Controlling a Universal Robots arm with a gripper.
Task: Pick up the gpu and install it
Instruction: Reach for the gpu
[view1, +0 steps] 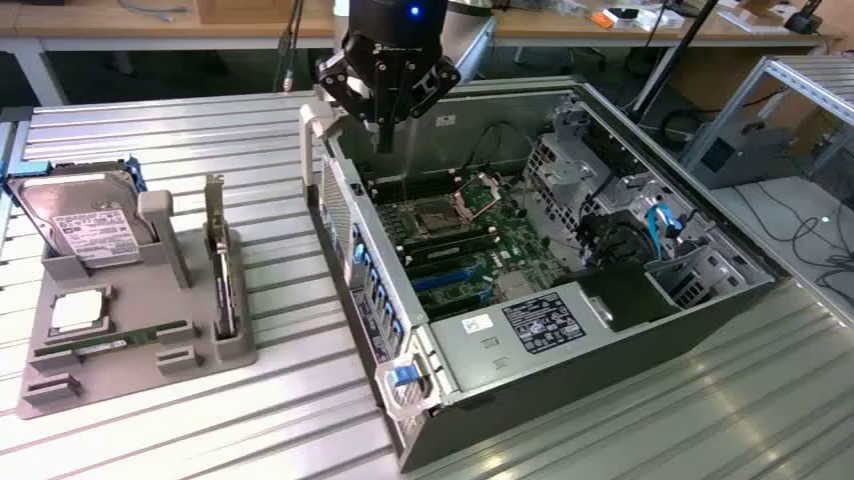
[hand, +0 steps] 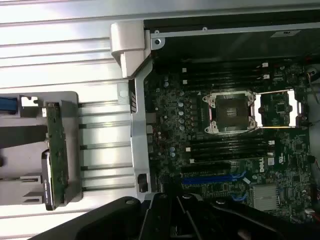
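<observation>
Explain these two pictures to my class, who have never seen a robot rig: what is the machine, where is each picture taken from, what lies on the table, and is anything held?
The machine is a robot arm ending in a gripper, a claw for grasping things. It hangs over an open computer case, shut and holding nothing.

One picture comes from a camera standing off the arm, looking down on the whole metal table. The other comes from a camera on the arm's wrist, looking into the case at the motherboard.

Beside the case, on the exterior view's left, a grey holder keeps spare parts. Among them are a hard drive and the gpu, a thin card standing on edge in its slot. The gpu has not been picked up yet.
</observation>
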